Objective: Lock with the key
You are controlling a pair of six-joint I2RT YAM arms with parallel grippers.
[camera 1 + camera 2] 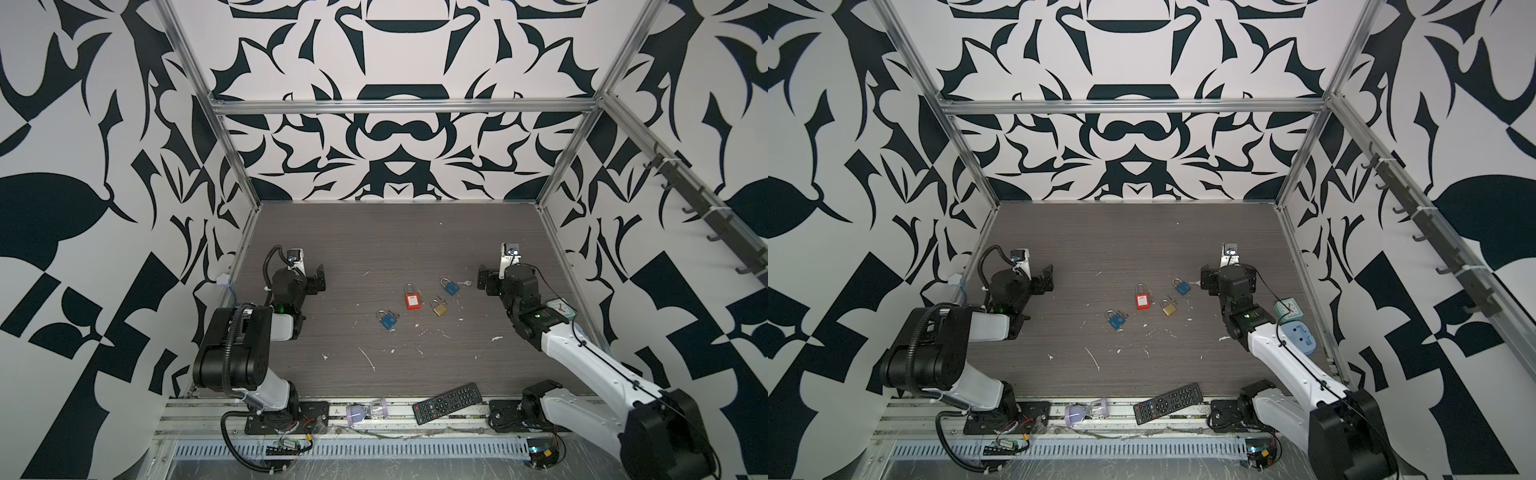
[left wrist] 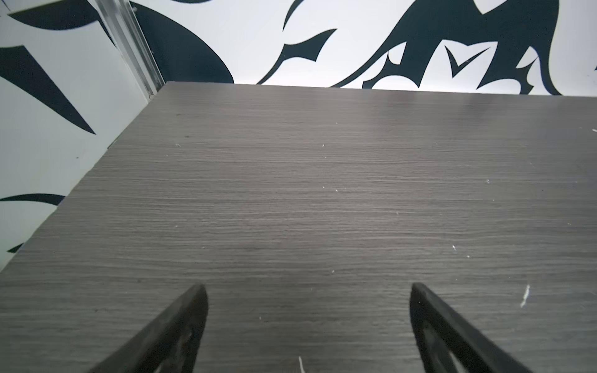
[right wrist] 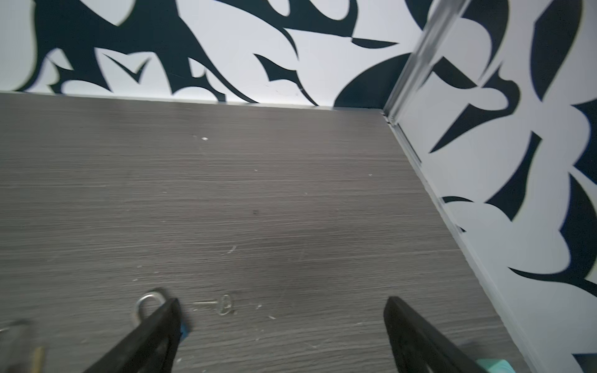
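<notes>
Both pincers wide open, nothing held. Left gripper point(image 2: 308, 288) hangs over bare table point(image 1: 374, 249), well apart from the locks. Right gripper point(image 3: 282, 299) is well above the table, near the loose key point(image 3: 223, 303), which lies flat just beside the blue padlock point(image 1: 449, 286).

Also mid-table: red padlock point(image 1: 411, 300), brass padlock point(image 1: 439, 308), second blue padlock point(image 1: 386, 320). The last two seem to have keys at them already. I can't tell which shackles are shut.

Risks as I see them:
- Key is thin and flat on the wood. Fingers may skate it away or close over nothing.
- My left finger in the right wrist view overlaps the blue padlock's shackle. Coming down from here could knock the lock.
- No way to tell which lock the key fits, so I may try the wrong body.
- Padlock is free on the table and will spin unless my other arm pins it.

Writing: white label on the red padlock, too small to read. Remote point(image 1: 446, 402) markings unreadable too.
</notes>
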